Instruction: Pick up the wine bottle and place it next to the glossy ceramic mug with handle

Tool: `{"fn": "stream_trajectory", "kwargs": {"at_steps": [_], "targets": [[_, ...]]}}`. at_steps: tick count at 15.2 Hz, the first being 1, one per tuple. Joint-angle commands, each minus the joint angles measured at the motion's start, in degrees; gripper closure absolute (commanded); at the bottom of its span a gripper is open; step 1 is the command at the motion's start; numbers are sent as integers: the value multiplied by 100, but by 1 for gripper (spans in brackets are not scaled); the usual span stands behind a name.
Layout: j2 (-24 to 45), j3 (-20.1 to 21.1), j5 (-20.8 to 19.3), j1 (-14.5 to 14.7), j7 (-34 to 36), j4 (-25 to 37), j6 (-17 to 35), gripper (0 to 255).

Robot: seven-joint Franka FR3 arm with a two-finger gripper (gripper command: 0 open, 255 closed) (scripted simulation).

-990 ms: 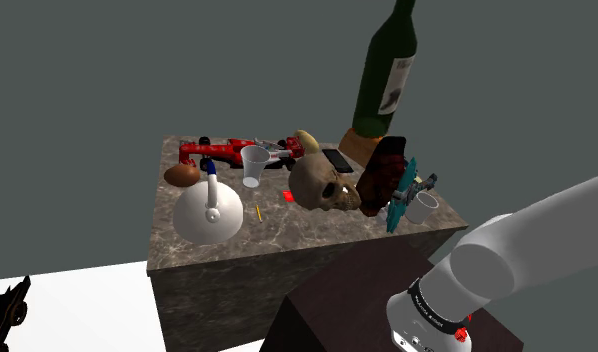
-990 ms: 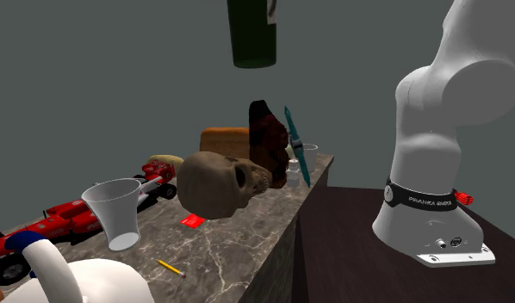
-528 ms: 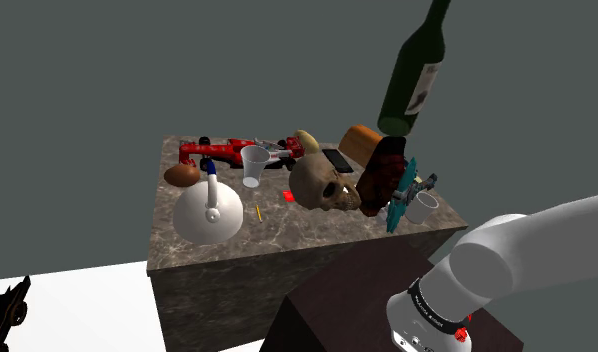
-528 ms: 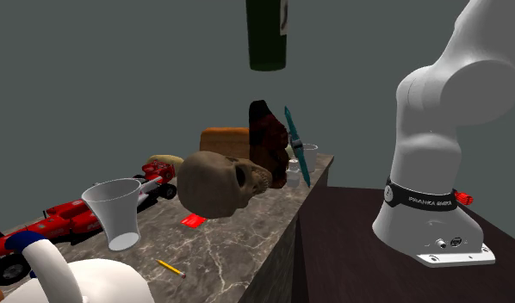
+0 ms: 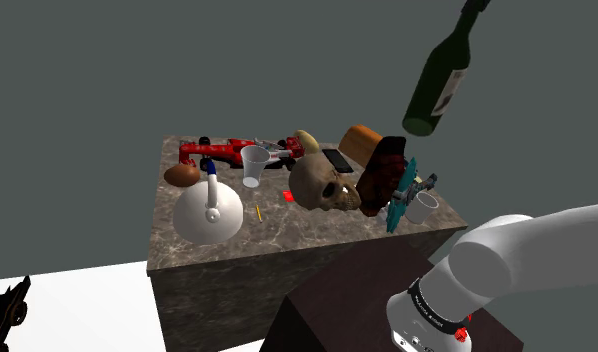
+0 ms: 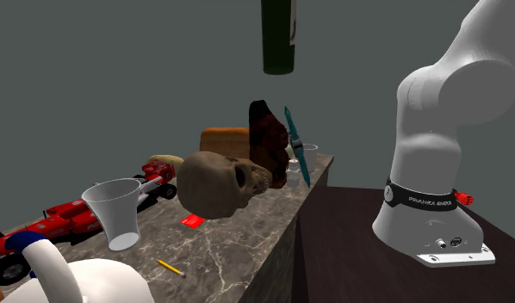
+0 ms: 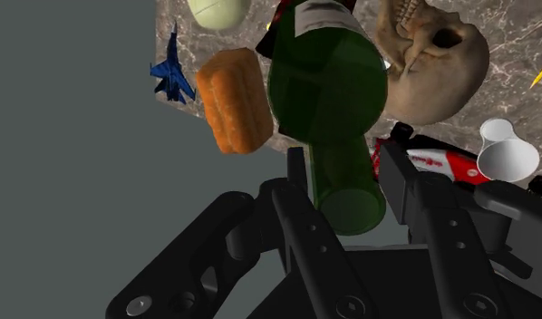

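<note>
The wine bottle point(image 5: 439, 85), dark green with a pale label, hangs in the air high above the skull point(image 5: 325, 184) and toward the shoulder view's right of it. It is tilted, base down toward the skull and neck up and away. In the wrist view the gripper point(image 7: 346, 181) has its two black fingers clamped on the bottle's point(image 7: 328, 91) neck from either side. The skull point(image 7: 432, 63) and an orange-brown loaf point(image 7: 235, 100) lie far below the bottle's base. In the second exterior view the bottle's point(image 6: 279, 39) lower part comes down from the top edge, well above the skull point(image 6: 217, 183).

The white arm point(image 5: 527, 250) rises from its base on the dark stand point(image 5: 347, 300) and sweeps out past the shoulder view's right edge. In the second exterior view the arm point(image 6: 445, 95) stands upright, then leans off the upper right corner.

The pale mug point(image 5: 421, 207) sits at the table's point(image 5: 217, 255) corner nearest the stand, to the shoulder view's right of the skull. A dark red block point(image 5: 382, 172) and a teal toy plane point(image 5: 402, 190) stand between skull and mug. On the skull's other side the marble holds a small red piece, a yellow pencil point(image 5: 258, 212) and a clear cup, up to a white kettle point(image 5: 209, 210). Around the bottle there is only grey backdrop.
</note>
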Motion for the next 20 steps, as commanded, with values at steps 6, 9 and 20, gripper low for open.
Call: {"fn": "stream_trajectory", "kwargs": {"at_steps": [6, 9, 20], "targets": [[-79, -895, -245, -118, -983, -152, 381, 255], [-7, -1288, -328, -168, -1403, -98, 541, 255], [798, -2878, -278, -291, -3019, 685, 1100, 255]]}}
